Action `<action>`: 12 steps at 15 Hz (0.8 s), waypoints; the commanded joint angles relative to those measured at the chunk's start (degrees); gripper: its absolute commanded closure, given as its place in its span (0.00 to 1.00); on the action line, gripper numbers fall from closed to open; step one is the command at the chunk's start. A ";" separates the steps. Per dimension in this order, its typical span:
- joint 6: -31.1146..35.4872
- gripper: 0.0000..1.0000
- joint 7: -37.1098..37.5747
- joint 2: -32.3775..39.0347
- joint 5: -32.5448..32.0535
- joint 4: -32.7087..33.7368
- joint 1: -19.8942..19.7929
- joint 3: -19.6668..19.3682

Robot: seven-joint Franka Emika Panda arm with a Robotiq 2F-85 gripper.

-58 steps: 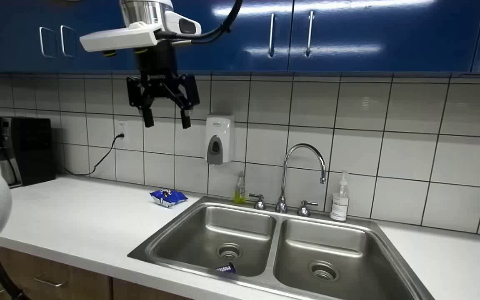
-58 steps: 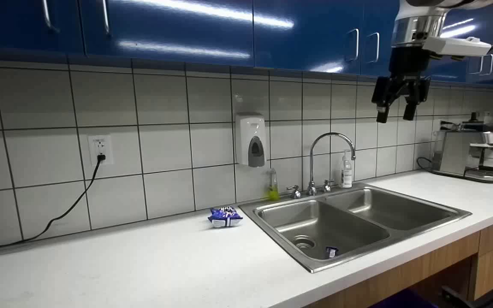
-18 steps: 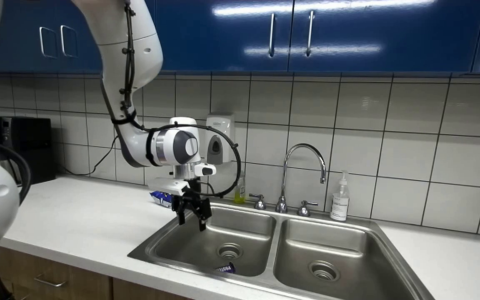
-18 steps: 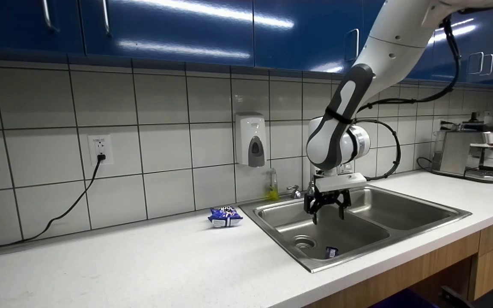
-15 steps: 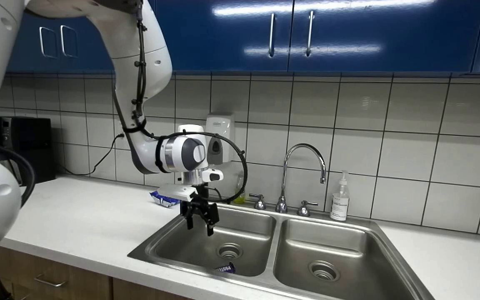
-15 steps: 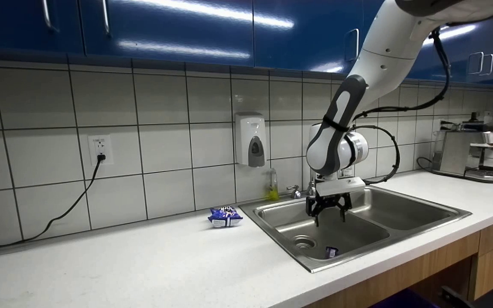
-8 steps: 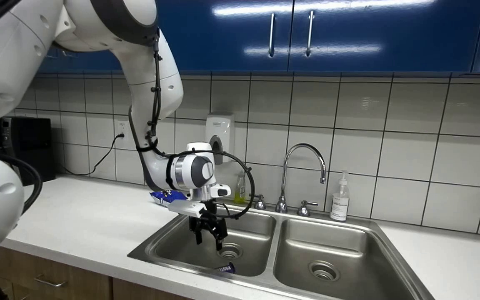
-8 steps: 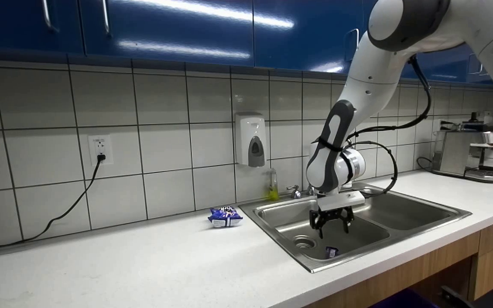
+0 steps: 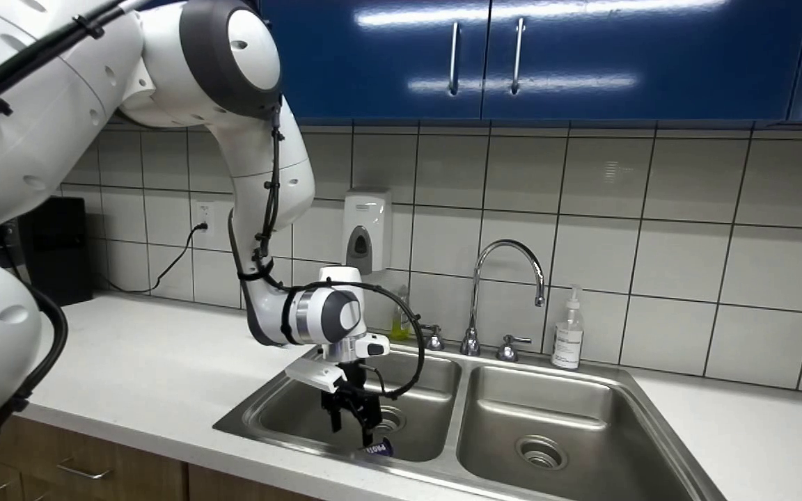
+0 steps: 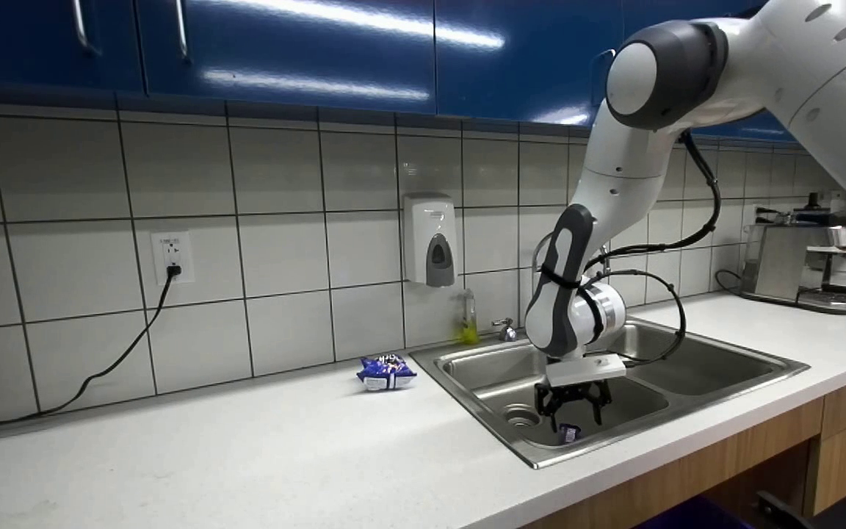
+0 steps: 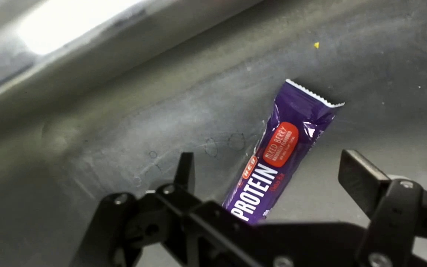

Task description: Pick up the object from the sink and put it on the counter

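Low in the wrist view, the Robotiq gripper point(image 11: 272, 172) hangs wide-spread over the mixed-berry protein bar point(image 11: 278, 155) in the stainless sink point(image 9: 459, 417), left-hand basin point(image 9: 423, 426) in both exterior views.

Wrist view: protein bar point(image 11: 279, 152), lower end hidden behind pincer point(image 11: 268, 169).

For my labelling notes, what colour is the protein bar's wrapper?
The wrapper is purple, with orange-red patches and white lettering, clearest in the wrist view.
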 commanded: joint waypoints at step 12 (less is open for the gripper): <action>2.93 0.00 7.35 2.95 9.06 2.51 3.96 -4.38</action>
